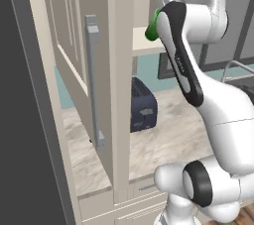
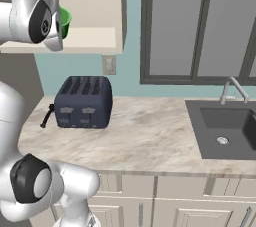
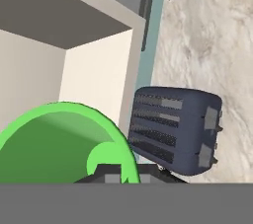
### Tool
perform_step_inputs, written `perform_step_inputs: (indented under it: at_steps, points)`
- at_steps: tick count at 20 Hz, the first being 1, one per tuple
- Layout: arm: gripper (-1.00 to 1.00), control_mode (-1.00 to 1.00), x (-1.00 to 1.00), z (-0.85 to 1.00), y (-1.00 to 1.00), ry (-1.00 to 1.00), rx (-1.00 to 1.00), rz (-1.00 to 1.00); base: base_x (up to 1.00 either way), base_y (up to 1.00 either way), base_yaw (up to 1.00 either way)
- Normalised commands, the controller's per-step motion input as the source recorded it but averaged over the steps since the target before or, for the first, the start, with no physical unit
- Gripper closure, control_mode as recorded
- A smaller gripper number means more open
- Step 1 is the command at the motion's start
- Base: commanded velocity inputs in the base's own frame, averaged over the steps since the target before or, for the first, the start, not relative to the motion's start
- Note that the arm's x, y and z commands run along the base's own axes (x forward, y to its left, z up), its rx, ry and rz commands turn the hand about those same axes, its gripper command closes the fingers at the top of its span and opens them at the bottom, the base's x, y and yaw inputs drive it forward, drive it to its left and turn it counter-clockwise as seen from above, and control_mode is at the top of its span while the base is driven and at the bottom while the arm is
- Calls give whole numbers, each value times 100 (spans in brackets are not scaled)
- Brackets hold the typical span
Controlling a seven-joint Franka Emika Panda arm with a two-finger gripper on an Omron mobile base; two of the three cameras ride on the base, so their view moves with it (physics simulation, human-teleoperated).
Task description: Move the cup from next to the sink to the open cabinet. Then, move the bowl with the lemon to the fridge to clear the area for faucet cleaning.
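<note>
Gripping the cup (image 3: 59, 144) by its rim, the pincer (image 3: 113, 176) is holding it up at the open cabinet (image 1: 79, 45), with its fingers shut on the green wall. The cup is sitting at the front edge of the pale shelf (image 2: 85, 38), partly hidden behind the arm's wrist; whether its base is touching the shelf I cannot tell.

By my reading the first half of the task is nearing its end: the cup is off the counter (image 2: 150, 136) and at the cabinet, but it is not yet released, so setting it down, opening the fingers and backing out are left. The second half looks untouched, with the bowl and lemon yet to be fetched and carried to the fridge.

The left base view is showing the cabinet door swung open with its long grey handle (image 1: 93, 80), and only a sliver of green beside the wrist. The right base view is giving what that one lacks: the dark sink (image 2: 225, 131), the faucet (image 2: 232, 88) and the bare counter between sink and toaster (image 2: 82, 103). The hand view is looking down into the cup's mouth, with the cabinet's inner wall behind it and the toaster below.
</note>
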Motion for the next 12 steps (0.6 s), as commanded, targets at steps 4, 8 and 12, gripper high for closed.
perform_step_inputs:
  at_steps: [4, 8, 12]
  points:
    - [100, -100, 46, -17, 0, 0, 0, 0, 0, 0, 0]
    - [100, -100, 47, -30, 0, -1, 0, 0, 0, 0, 0]
    - [100, -100, 50, -24, 0, -1, 0, 0, 0, 0, 0]
